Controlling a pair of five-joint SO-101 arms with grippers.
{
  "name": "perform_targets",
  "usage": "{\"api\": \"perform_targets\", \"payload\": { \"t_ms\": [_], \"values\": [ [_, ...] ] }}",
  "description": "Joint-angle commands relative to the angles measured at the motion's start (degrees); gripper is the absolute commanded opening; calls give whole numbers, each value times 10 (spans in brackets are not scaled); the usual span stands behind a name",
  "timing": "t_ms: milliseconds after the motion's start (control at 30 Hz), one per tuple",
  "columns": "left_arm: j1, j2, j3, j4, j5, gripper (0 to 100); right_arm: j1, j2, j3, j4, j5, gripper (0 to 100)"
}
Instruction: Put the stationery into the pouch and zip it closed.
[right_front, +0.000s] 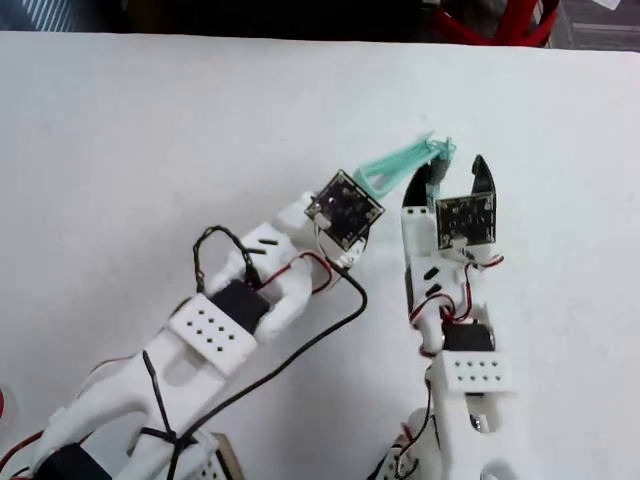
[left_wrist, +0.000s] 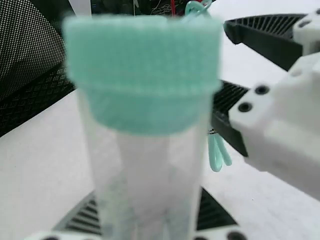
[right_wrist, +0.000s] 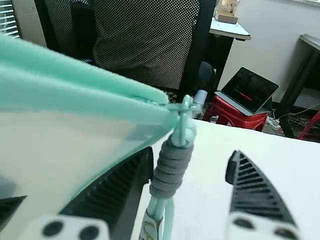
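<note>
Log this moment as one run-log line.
left gripper: shut on mint-trimmed clear plastic pouch | right gripper: open, grey-beaded zipper pull between jaws

Overhead view down onto table (right_front: 120, 150); both wrist views close on pouch (left_wrist: 145, 75).

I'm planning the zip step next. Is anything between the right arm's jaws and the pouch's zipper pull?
Nothing visible is in the way. The zipper pull hangs off the end of the pouch, right in the gap between the open jaws of the right gripper. The left gripper holds the pouch.
</note>
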Motion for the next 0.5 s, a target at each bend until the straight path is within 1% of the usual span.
{"api": "perform_targets", "payload": {
  "t_ms": [0,167,467],
  "values": [
    [3,22,26,-1,-4,24,-3,49,-42,-19,-11,237],
    [3,22,26,-1,-4,24,5,104,-84,-16,-33,237],
    [4,22,26,-1,-4,24,4,109,-88,-17,-33,234]
  ]
}}
